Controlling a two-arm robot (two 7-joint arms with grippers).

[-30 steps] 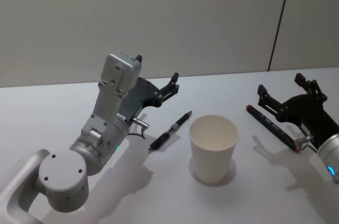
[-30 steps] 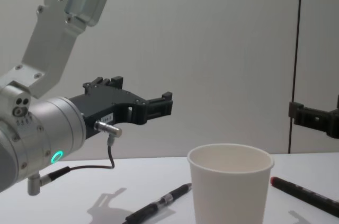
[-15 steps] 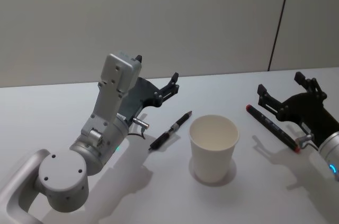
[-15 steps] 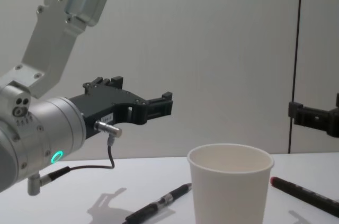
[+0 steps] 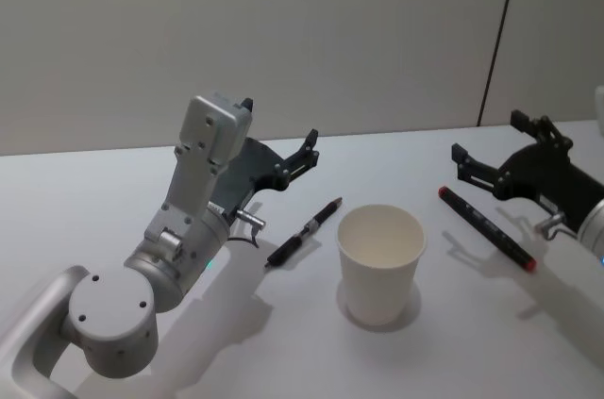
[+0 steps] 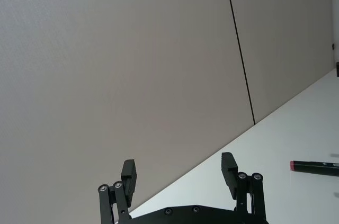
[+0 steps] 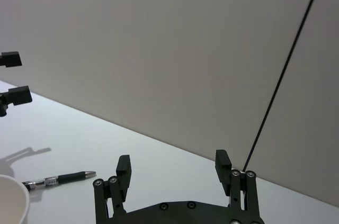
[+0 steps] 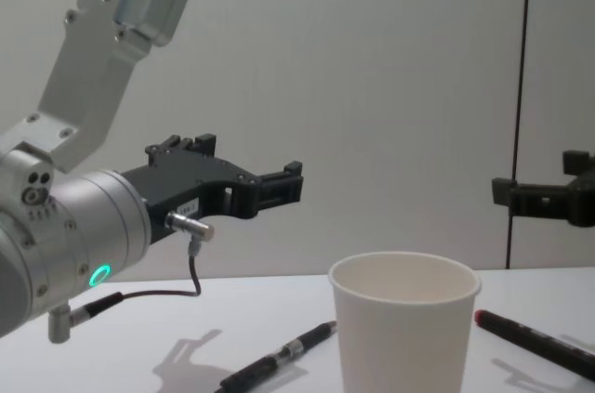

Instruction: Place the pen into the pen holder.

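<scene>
The pen holder, a white paper cup point(image 5: 380, 262) point(image 8: 404, 319), stands upright at the table's middle; its rim point(image 7: 10, 192) edges into the right wrist view. A black pen point(image 5: 304, 232) point(image 8: 279, 360) point(image 7: 58, 180) lies flat just left of the cup. To the cup's right lies a black marker with red ends point(image 5: 486, 227) point(image 8: 535, 342) point(image 6: 318, 166). My left gripper point(image 5: 279, 125) point(image 8: 293, 179) point(image 6: 179, 170) hangs open in the air above and behind the pen. My right gripper point(image 5: 488, 138) point(image 8: 507, 193) point(image 7: 173, 163) is open and raised above the marker's far end, holding nothing.
The white table point(image 5: 113, 191) runs back to a plain grey wall. The left arm's large white links point(image 5: 203, 173) rise over the table's left side. A cable point(image 8: 191, 277) loops below the left wrist.
My right gripper has shifted slightly, uncovering the near end of the marker. The left arm, cup and both pens have not moved.
</scene>
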